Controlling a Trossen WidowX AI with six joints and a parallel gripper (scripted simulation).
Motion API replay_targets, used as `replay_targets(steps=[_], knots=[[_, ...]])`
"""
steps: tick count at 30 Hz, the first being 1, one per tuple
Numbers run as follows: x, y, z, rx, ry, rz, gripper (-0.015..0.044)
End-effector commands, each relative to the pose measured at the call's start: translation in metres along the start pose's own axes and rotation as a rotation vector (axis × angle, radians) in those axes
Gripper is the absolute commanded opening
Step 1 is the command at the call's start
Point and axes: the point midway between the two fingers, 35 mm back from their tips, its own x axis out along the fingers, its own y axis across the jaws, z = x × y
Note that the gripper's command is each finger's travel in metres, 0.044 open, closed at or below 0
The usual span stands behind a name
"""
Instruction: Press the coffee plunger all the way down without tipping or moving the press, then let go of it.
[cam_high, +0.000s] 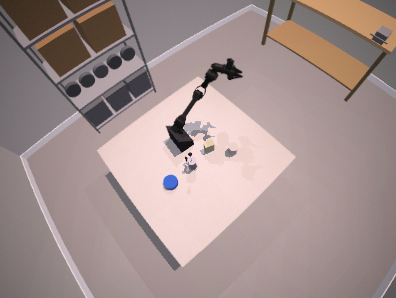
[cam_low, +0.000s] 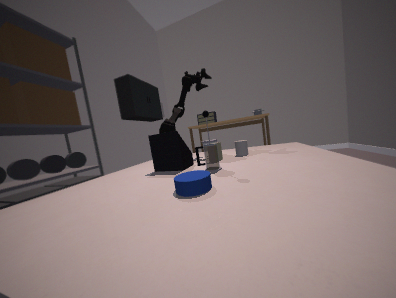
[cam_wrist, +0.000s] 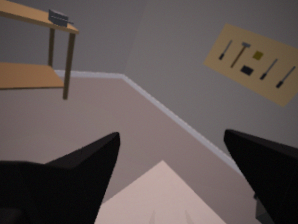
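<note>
With disc (cam_low: 193, 183) nearest in exterior view, press (cam_low: 212, 152) stands behind it at 1 o'clock, plunger knob (cam_low: 204, 113) raised on rod. Grey cup (cam_low: 241, 147) at press's 3 o'clock. Arm base (cam_low: 169, 151) at its 9 o'clock. Gripper (cam_low: 202, 79) high above, well apart, jaws spread, grasping nothing.

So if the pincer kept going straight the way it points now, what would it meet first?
Nothing on the table: the open pincer aims out past the table corner, so the floor near the wall looks first, though depth is unclear.
</note>
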Motion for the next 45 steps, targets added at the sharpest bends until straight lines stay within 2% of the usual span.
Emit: replay_targets(steps=[1, 8, 13, 19, 26, 32, 38, 45], knots=[[0.000, -0.003, 0.000, 0.002, -0.002, -0.004, 0.0426], [-0.008, -0.046, 0.005, 0.032, -0.084, -0.059, 0.0440], [-0.028, -0.122, -0.008, 0.075, -0.109, -0.198, 0.0440], [-0.064, -0.215, -0.051, 0.145, -0.090, -0.383, 0.0440], [-0.114, -0.298, -0.134, 0.251, -0.004, -0.573, 0.0440], [-0.158, -0.337, -0.224, 0.351, 0.116, -0.692, 0.0440], [-0.198, -0.343, -0.320, 0.467, 0.259, -0.755, 0.0440], [-0.227, -0.314, -0.429, 0.625, 0.426, -0.749, 0.0440]])
